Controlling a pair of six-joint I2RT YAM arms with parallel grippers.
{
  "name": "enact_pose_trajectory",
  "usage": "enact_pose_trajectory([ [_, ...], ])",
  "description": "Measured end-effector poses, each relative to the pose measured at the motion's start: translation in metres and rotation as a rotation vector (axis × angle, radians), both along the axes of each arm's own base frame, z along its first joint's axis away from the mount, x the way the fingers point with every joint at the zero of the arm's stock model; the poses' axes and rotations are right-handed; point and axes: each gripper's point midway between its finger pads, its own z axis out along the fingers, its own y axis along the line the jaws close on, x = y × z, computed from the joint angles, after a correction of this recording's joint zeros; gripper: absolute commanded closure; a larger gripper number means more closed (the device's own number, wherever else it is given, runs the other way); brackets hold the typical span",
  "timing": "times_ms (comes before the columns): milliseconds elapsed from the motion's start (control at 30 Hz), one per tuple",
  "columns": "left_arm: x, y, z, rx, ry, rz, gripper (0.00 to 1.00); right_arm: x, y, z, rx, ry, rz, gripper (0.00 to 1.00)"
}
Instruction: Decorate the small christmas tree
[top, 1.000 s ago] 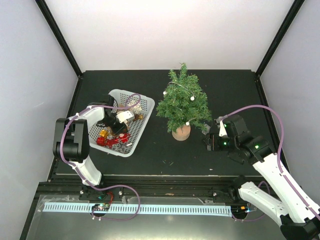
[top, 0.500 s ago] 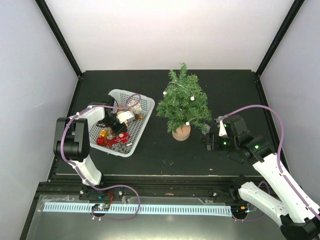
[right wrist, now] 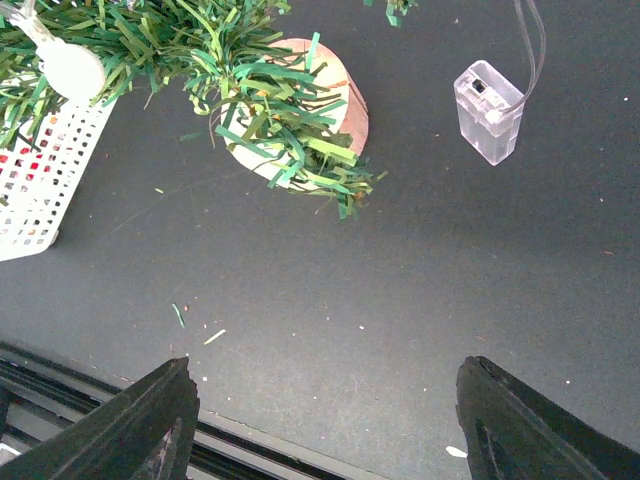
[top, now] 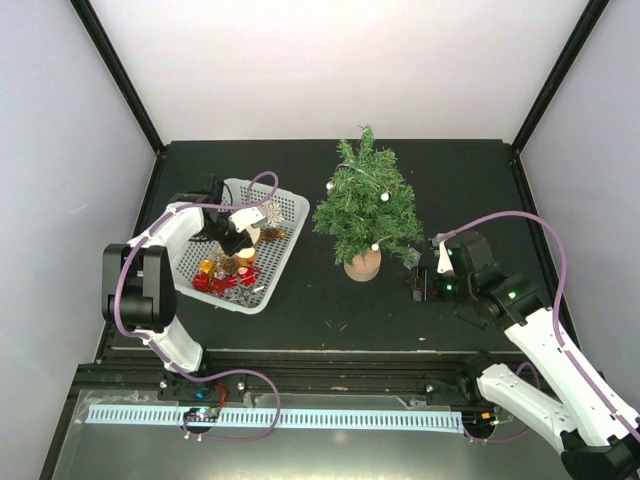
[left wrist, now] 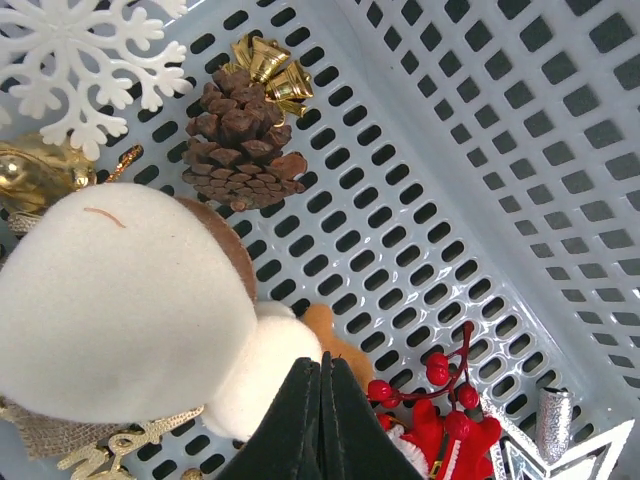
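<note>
Small christmas tree point(top: 365, 205): miniature conifer, standing upright near the middle of the black table point(top: 470, 180), just right of the white basket point(top: 292, 206) and apart from it. Bushy dark green needle branches are spreading widest low down and narrowing to a thin top; a round tan wooden base point(top: 362, 266) is carrying it. A wire with round white bulbs point(top: 385, 197) is running through the branches. In the right wrist view a clear plastic box point(right wrist: 488, 112) on a thin wire is lying on the table beside the base. Left gripper point(top: 232, 238): hanging over the basket with its jaws pressed fully together; a white and brown plush ornament point(left wrist: 120, 300) is lying against them, and whether any part of it is pinched cannot be told. Basket contents showing in the left wrist view: pine cone point(left wrist: 240, 140), gold bells point(left wrist: 268, 65), white snowflake point(left wrist: 85, 60), red berry sprig point(left wrist: 445, 385), silver star point(left wrist: 560, 455). Right gripper point(top: 420, 285): hovering low over bare table just right of the tree base, fingers standing wide apart with nothing between them.
</note>
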Motion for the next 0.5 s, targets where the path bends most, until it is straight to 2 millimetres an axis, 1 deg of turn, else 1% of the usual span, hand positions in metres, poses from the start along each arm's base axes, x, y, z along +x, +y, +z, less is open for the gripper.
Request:
enact_pose_trajectory([
  [33,0.001,0.000,0.001,-0.001,-0.003,0.000,0.95,0.000,0.000,0.000,0.001,0.000,-0.001,0.28],
  [133,-0.001,0.000,0.002,0.003,0.000,-0.009,0.76,0.000,0.000,0.000,0.003,0.000,-0.001,0.29],
  [200,-0.005,0.001,0.000,0.012,0.012,-0.020,0.69,0.000,0.001,0.000,0.007,0.002,-0.001,0.29],
  [267,-0.008,0.003,-0.004,0.027,0.029,-0.035,0.67,0.000,0.002,0.000,0.011,0.003,0.002,0.28],
  [400,-0.014,0.005,-0.019,0.070,0.060,-0.070,0.67,-0.001,0.003,-0.001,0.016,0.010,0.007,0.29],
  [500,-0.016,0.007,-0.026,0.090,0.076,-0.087,0.68,-0.001,0.003,-0.002,0.017,0.011,0.008,0.28],
])
